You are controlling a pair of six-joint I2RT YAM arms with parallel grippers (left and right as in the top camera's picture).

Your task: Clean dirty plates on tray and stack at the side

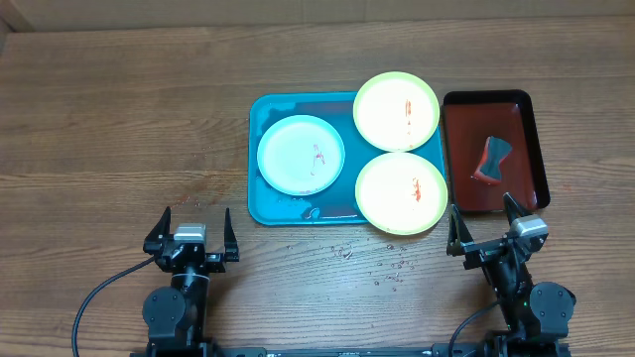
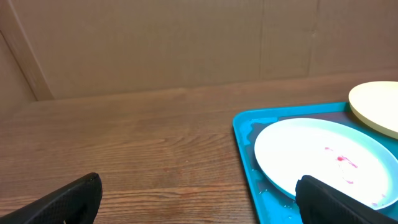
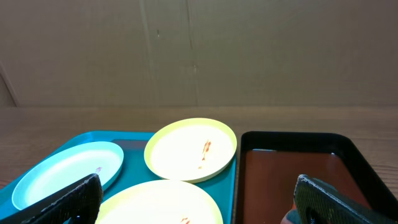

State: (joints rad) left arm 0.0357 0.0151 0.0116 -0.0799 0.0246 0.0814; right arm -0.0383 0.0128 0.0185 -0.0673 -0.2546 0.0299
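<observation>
Three plates lie on a teal tray in the middle of a wooden tabletop, each marked with a small red smear. The white plate sits flat at the tray's left. The far yellow plate and the near yellow plate sit at its right, close together, and both overhang the tray's raised rim. Just beside them to the right is a dark red tray holding a grey and red wiping pad. The left pincer and the right pincer both stand wide open and empty at the near edge, touching nothing. Nothing looks cleaned or stacked yet. The likeliest trouble is the two yellow plates. Because they rest partly on the rim, pressing down to wipe one could rock it or slide it off the tray. Droplets on the tabletop and a wet sheen on the tray suggest slick surfaces, so a plate gripped by its thin edge could slip. The far yellow plate is also very close to the red tray, so reaching for the pad could nudge it.
</observation>
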